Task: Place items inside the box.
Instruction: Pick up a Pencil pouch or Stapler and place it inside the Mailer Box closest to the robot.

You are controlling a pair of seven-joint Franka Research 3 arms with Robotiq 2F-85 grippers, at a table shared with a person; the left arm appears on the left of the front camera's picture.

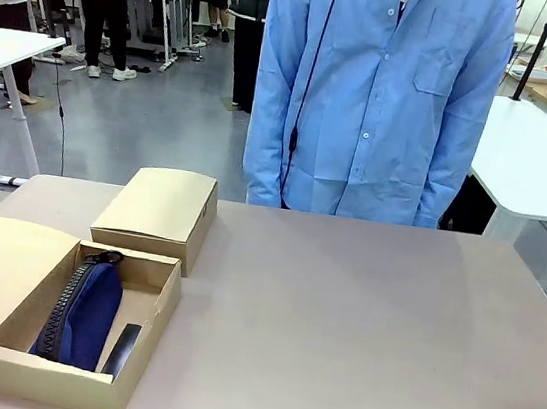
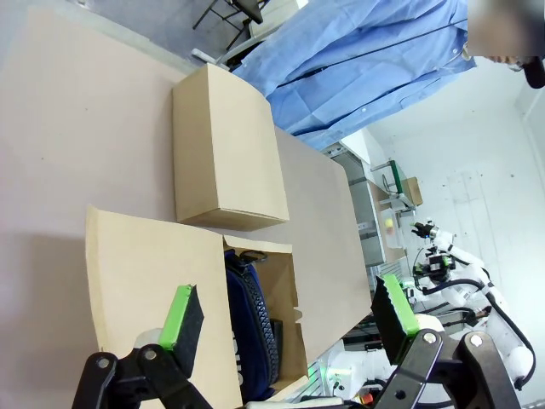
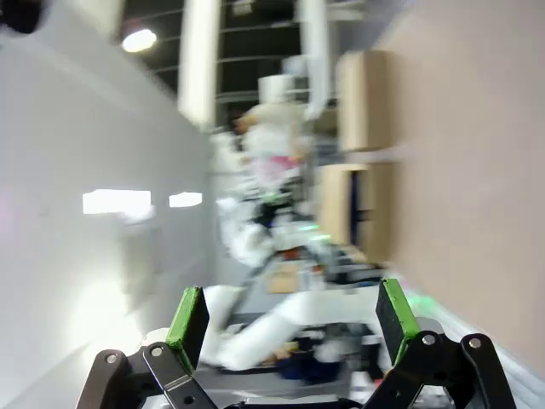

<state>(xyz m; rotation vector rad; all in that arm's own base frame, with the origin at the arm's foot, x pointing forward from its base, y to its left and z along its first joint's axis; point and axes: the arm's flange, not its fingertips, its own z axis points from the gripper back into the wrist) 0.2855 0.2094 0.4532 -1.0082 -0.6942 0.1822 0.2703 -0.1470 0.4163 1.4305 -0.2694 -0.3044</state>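
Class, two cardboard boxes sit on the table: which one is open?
The near box, closest to the robot: its lid is folded back and a navy pouch lies inside. The far box is shut.

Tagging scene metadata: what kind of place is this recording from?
Likely a robotics lab or open workshop floor: white height-adjustable tables stand around, another white robot arm sits at a neighbouring station, and the person across the tan table wears a light-blue lab coat.

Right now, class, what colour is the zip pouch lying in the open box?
Navy blue pouch; the front view shows it best.
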